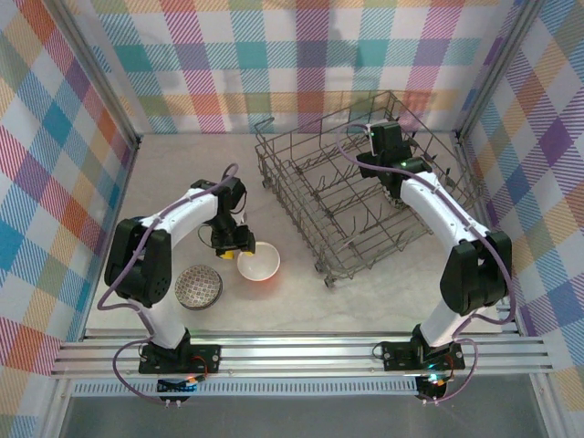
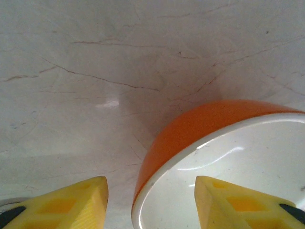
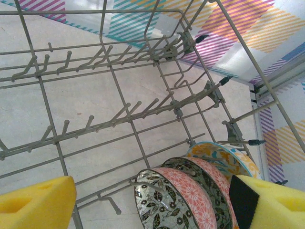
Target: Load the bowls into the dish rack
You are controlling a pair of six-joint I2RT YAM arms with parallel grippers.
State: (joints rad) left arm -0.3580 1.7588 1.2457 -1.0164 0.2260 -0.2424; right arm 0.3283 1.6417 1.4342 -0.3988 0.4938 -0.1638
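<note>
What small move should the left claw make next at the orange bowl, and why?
Probably close the left claw on the rim of the orange bowl, then lift. One yellow finger sits inside the bowl and the other sits outside over the table, with gaps to the wall, so nothing is gripped yet.

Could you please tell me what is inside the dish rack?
Three patterned bowls stand on edge in the dish rack; the right gripper's finger hides part of one.

You have bright, even overhead light. Left of the orange bowl a soft shadow lies on the bench, with a small glare patch beyond it; sheen streaks the bowl's white inside. The left tool at the bowl's rim looks soft, out of focus.
</note>
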